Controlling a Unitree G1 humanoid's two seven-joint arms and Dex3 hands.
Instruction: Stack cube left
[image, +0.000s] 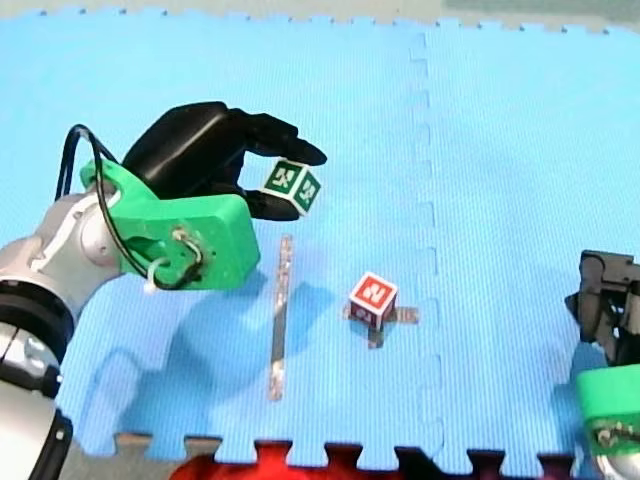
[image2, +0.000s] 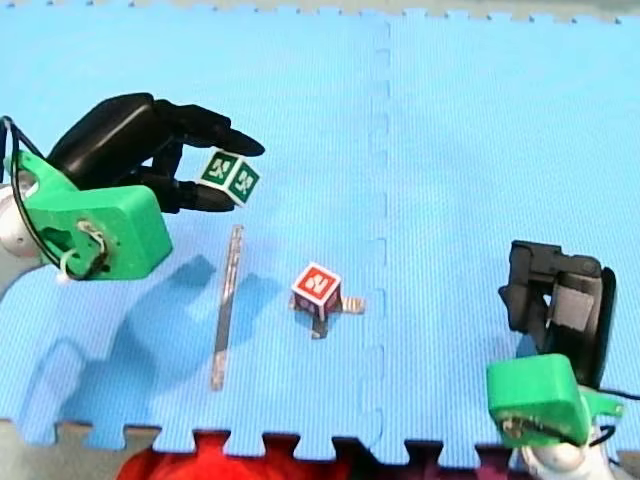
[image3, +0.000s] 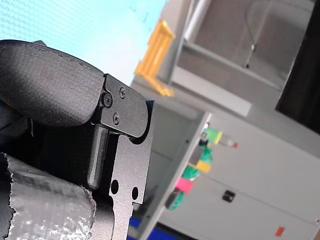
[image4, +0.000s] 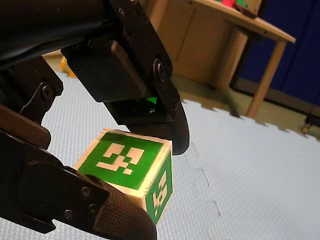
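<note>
My left hand (image: 275, 180) holds a green cube (image: 293, 186) with white markings above the blue foam mat (image: 480, 150), left of centre. The same green cube (image4: 131, 172) sits pinched between black fingers (image4: 120, 70) in the second wrist view. A red cube (image: 374, 297) with a white marking stands on the mat near the middle, to the right of and nearer than the held cube, on a small grey cross of tape. My right hand (image2: 555, 300) is at the near right edge of the mat, holding nothing.
A long grey strip of tape (image: 280, 315) lies on the mat between the left arm and the red cube. The mat's jigsaw front edge (image: 330, 455) runs along the near side, with red material beyond it. A seam (image: 428, 200) crosses the mat.
</note>
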